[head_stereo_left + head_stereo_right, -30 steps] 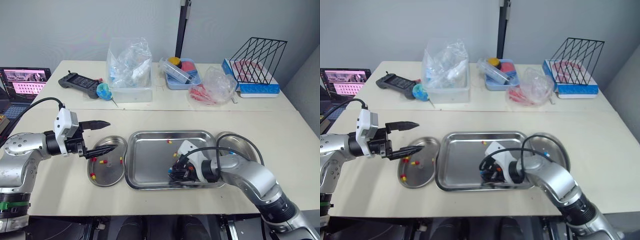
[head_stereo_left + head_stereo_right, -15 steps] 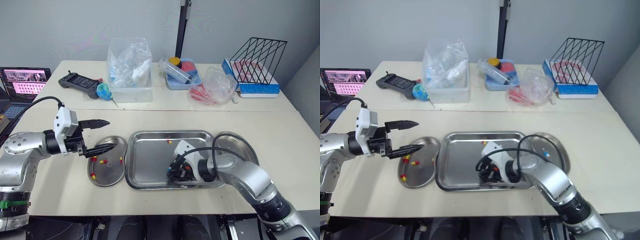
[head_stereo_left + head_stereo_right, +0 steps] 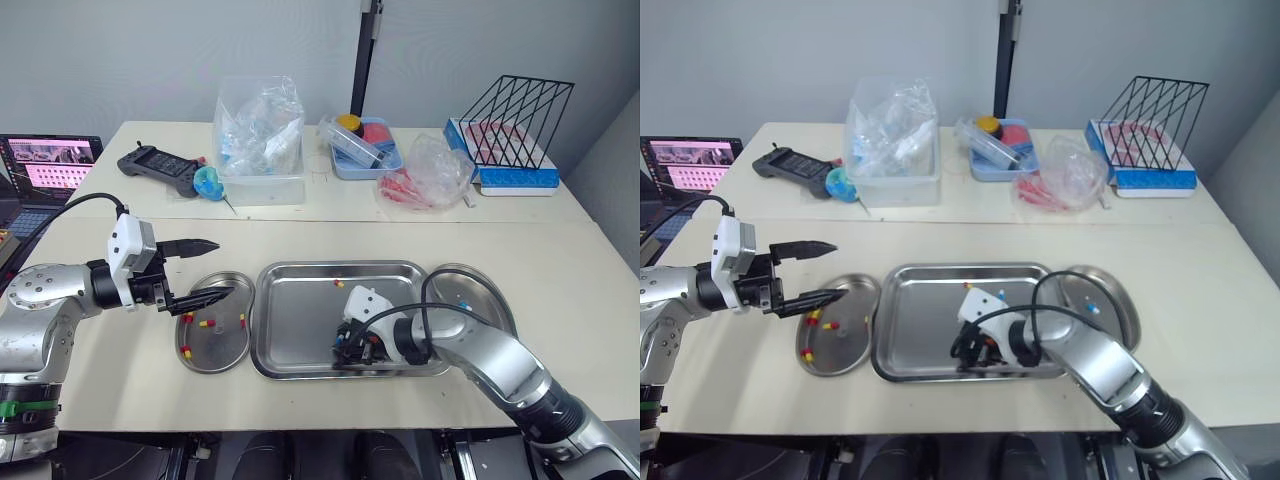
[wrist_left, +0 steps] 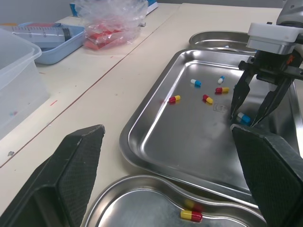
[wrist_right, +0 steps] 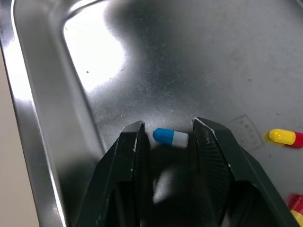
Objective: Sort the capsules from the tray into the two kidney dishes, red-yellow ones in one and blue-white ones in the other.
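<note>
The steel tray (image 3: 300, 300) lies mid-table, with several red-yellow and blue-white capsules (image 4: 195, 82) scattered in it. My right gripper (image 3: 352, 350) is down in the tray near its front wall, open, its fingers (image 5: 134, 156) on either side of a blue-white capsule (image 5: 170, 136) that lies on the tray floor. The left kidney dish (image 3: 225, 350) holds several red-yellow capsules (image 3: 203, 323). In the right kidney dish (image 3: 490, 290) lies a blue-white capsule (image 3: 463, 304). My left gripper (image 3: 218, 268) hovers open over the left dish, holding nothing.
Behind the tray stand a clear plastic box of bags (image 3: 260, 140), a black controller (image 3: 160, 165), a blue tray (image 3: 365, 145), a bag of red items (image 3: 425, 175) and a wire rack (image 3: 515, 125). A laptop (image 3: 50, 165) sits at the far left.
My right gripper has barely moved in the tray and is now around the blue-white capsule. The left arm has not moved.
</note>
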You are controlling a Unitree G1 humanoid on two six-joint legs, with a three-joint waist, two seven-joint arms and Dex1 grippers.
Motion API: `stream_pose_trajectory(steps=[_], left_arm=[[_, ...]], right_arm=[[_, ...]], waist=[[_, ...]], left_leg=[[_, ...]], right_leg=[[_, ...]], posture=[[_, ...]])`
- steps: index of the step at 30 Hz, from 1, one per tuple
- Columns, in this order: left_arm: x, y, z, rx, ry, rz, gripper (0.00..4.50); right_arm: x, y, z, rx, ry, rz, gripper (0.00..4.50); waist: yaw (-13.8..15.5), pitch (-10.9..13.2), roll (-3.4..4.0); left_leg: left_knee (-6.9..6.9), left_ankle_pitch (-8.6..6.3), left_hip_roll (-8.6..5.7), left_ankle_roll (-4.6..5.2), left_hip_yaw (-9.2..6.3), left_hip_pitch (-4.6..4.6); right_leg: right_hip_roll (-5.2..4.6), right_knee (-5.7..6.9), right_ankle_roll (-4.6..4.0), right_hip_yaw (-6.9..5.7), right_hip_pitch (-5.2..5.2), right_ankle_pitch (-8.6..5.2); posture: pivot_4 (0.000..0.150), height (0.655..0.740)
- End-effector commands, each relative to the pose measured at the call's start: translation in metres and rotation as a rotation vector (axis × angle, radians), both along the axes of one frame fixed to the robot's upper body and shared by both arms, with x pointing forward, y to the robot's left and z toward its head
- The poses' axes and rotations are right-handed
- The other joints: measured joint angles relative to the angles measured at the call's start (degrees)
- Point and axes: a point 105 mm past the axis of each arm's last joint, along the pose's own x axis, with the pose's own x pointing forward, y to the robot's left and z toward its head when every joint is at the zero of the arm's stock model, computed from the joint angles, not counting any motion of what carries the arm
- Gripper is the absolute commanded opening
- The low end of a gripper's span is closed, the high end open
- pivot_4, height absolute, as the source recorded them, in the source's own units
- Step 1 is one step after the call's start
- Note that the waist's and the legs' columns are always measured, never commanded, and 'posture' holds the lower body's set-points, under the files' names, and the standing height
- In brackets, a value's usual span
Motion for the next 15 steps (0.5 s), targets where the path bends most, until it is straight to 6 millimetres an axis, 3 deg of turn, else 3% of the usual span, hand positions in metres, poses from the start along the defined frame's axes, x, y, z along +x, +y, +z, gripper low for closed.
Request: stream_pose_trajectory(steps=[1, 15], left_arm=[[0.0002, 0.0017, 0.0143, 0.017, -0.065, 0.003, 4.5], [0.0002, 0.0015, 0.0158, 0.016, -0.07, 0.004, 4.5]], right_arm=[[-0.0048, -0.0083, -0.0179, -0.049, 0.056, -0.017, 1.75], [-0.0059, -0.0099, -0.0222, -0.035, 0.083, -0.042, 1.75]], waist=[[0.01, 0.0, 0.0], [0.08, -0.01, -0.02]], left_leg=[[0.0, 0.0, 0.0, 0.0, 0.0, 0.03], [-0.01, -0.01, 0.01, 0.01, -0.01, 0.16]], right_leg=[[0.0, 0.0, 0.0, 0.0, 0.03, 0.0], [-0.01, -0.02, 0.0, 0.0, 0.14, -0.01]], posture=[[0.15, 0.74], [0.15, 0.74]])
